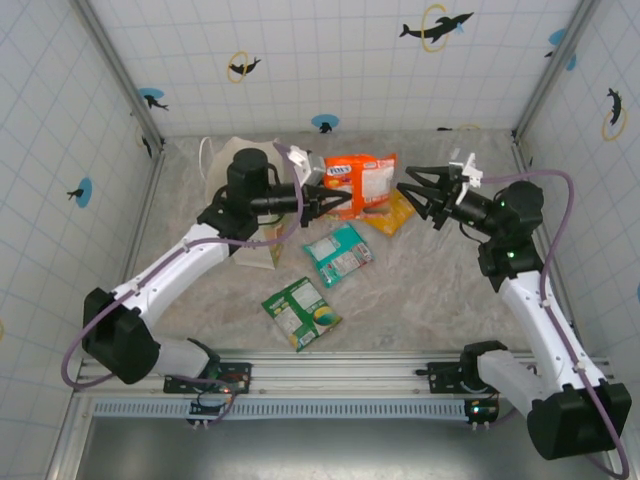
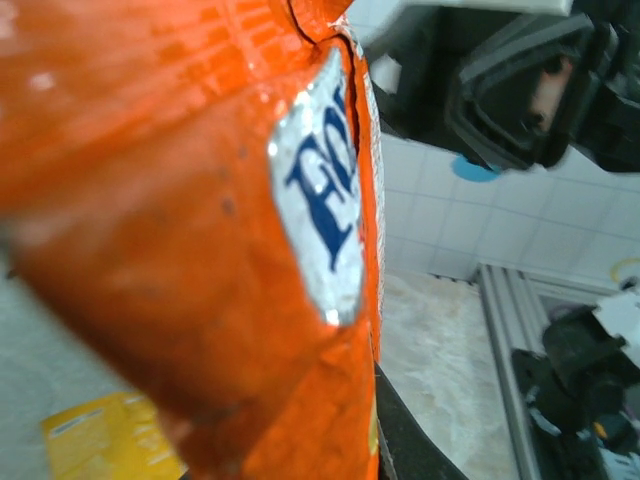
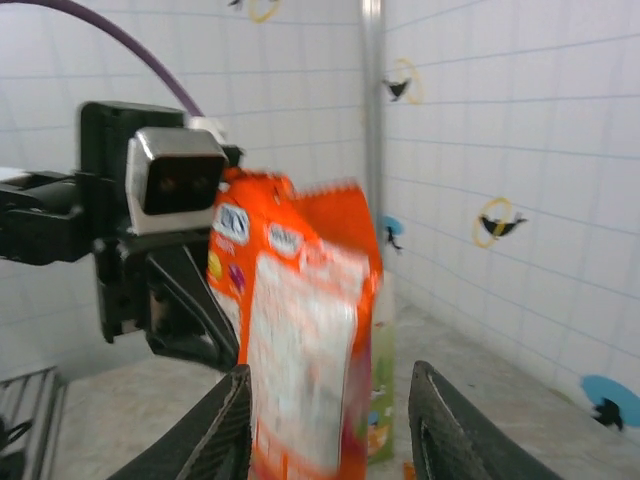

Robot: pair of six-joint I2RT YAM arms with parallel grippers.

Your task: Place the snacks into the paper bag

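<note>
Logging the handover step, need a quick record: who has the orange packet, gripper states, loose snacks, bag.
held item: large orange packet, raised
left gripper: shut on the packet's edge
right gripper: open, fingers just clear of the packet
lying loose: yellow packet, teal packet, green packet
paper bag: far left, partly hidden

Dolphin-and-hoop stickers (image 1: 437,26) are dotting the white tiled walls (image 1: 330,60); a marbled tabletop (image 1: 430,290) is lying across the frame's centre.
</note>
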